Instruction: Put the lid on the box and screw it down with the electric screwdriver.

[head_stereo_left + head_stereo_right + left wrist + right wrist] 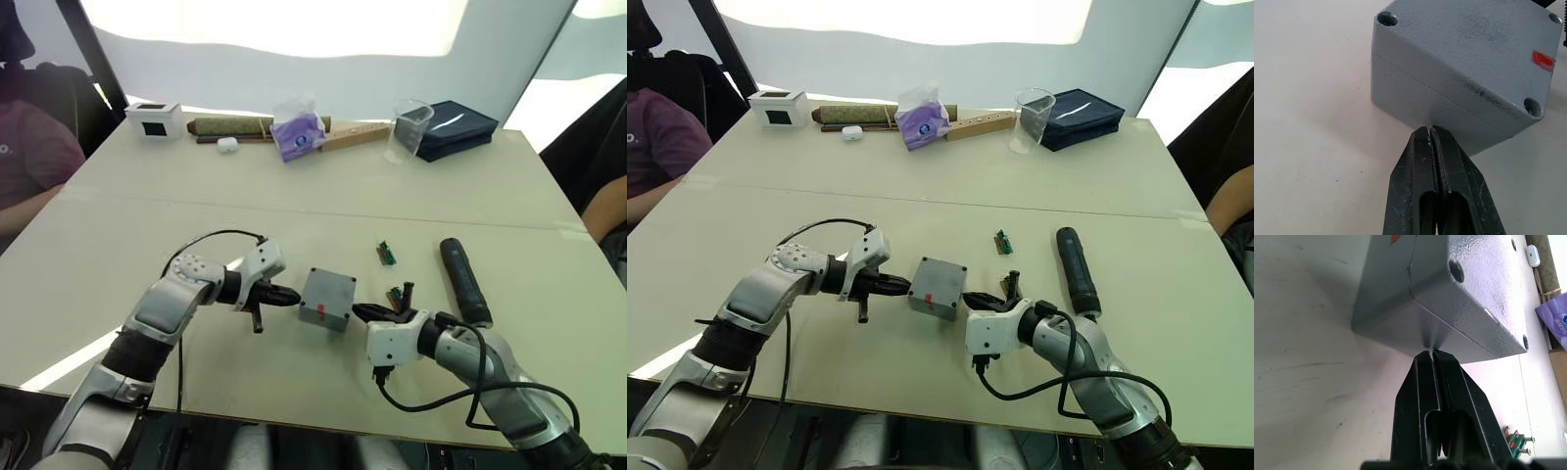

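Table (294, 211); box (327, 298) interior unseen.

No words, numbers or brand names were legible anywhere. The box (327, 299) bore only a plain red mark on one side, and print on the purple packet (298, 134) was unreadable.

The box (327, 299) is speckled grey with a small red mark on one side, and its lid (1469, 54) is the same grey. The electric screwdriver (464, 281) is black on the pale beige counter (294, 215). Both the left gripper (1434, 193) and right gripper (1442, 418) are black, and the tissue pack (298, 134) is purple.
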Available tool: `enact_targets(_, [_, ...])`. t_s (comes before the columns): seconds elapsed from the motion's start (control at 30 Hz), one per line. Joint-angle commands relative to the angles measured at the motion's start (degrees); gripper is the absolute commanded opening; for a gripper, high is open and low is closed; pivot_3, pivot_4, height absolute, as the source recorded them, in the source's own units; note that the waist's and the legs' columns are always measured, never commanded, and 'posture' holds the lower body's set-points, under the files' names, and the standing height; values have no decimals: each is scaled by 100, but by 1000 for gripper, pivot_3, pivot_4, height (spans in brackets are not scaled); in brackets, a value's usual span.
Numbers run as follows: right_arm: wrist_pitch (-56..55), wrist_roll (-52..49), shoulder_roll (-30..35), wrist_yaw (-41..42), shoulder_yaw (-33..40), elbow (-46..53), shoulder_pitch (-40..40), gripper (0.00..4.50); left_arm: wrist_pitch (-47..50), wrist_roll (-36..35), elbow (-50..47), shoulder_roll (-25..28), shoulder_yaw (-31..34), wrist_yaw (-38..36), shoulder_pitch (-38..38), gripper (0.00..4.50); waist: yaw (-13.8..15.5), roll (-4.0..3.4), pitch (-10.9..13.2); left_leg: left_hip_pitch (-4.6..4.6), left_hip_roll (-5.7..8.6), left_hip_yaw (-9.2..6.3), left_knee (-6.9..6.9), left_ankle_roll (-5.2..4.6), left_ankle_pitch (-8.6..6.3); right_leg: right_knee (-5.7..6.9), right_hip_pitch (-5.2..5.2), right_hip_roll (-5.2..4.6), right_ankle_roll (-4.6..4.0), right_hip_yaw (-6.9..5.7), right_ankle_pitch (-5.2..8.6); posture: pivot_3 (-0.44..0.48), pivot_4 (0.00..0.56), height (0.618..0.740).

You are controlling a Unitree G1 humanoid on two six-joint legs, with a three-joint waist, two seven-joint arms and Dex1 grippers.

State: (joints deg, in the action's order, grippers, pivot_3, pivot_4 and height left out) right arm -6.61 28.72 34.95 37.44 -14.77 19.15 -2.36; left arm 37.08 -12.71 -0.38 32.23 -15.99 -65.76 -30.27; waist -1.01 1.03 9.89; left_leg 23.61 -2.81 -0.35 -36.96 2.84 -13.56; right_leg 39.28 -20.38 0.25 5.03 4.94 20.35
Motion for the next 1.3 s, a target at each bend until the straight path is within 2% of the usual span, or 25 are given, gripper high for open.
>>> enact_targets(0.03, [-151, -41, -6, -42, -62, 92, -122, 33, 1, -169, -274, -48, 29, 7, 1, 0, 0, 0, 0, 0, 0, 0, 0, 0, 0, 0, 0, 0, 0, 0, 0, 0, 150, 740])
enact_targets(0.43, [-210, -39, 15, -117, 25, -64, -202, 33, 23, -178, -170, -25, 102, 60, -68, 0, -2, 0, 0, 0, 0, 0, 0, 0, 0, 0, 0, 0, 0, 0, 0, 0, 150, 740])
enact_targets(0.57, [-276, -101, 207, -104, 249, 134, -56, 33, 172, -349, 124, 47, 477, 152, -269, 0, 0, -1, 1, 0, 0, 0, 0, 0, 0, 0, -1, 0, 0, 0, 0, 0, 150, 740])
enact_targets(0.67, [-77, -330, 320, -61, 593, 426, 121, 33, -205, -371, 463, -97, 1023, 706, -403, 0, 2, -1, 1, 0, 0, 0, 0, 0, 0, 0, -1, 0, 0, 0, 0, 0, 150, 740])
enact_targets(0.77, [291, -943, 312, 61, 1172, 935, 646, 33, -77, -517, 443, 209, 1149, 411, -586, 0, 8, 1, 2, 2, 0, -3, 2, 0, 0, -1, -1, 0, 0, -1, 0, 0, 150, 740])
enact_targets(0.87, [1049, -1778, 38, 193, 1643, 1443, 1190, 33, 106, -844, 644, 171, 1290, 175, -1083, 0, 32, 4, 5, 4, 0, -5, 6, 1, 0, -2, 1, 0, 0, -8, 0, 0, 150, 740])
enact_targets(0.97, [1458, -2102, -31, 250, 1791, 1682, 1342, 33, 164, -940, 758, 156, 1288, 115, -1267, 0, 17, 2, 4, 7, 0, -8, 0, 4, 2, -2, 4, -2, 1, -15, 0, 0, 150, 740])
enact_targets(1.1, [2860, -3501, -731, 30, 2499, 2152, 1718, 33, 119, -1033, -104, 336, 698, -558, -1402, 0, -8, 1, 7, 5, -1, -7, 6, 4, 2, -4, 4, -2, 1, -12, 0, 0, 150, 740])
enact_targets(1.2, [3573, -3913, -937, -194, 2729, 2163, 1522, 801, -47, -964, -453, 427, 388, -823, -1323, 0, -14, -5, 9, 7, -4, -7, 10, 8, 5, -3, 0, 0, -1, -11, 0, 0, 150, 740])
enact_targets(1.3, [4084, -4167, -1013, -414, 2805, 2157, 1356, 2056, -187, -927, -632, 520, 225, -1000, -1254, 0, -21, -9, 10, 1, -3, -1, 9, 11, 6, -2, 0, -1, -1, -3, -1, 0, 150, 740])
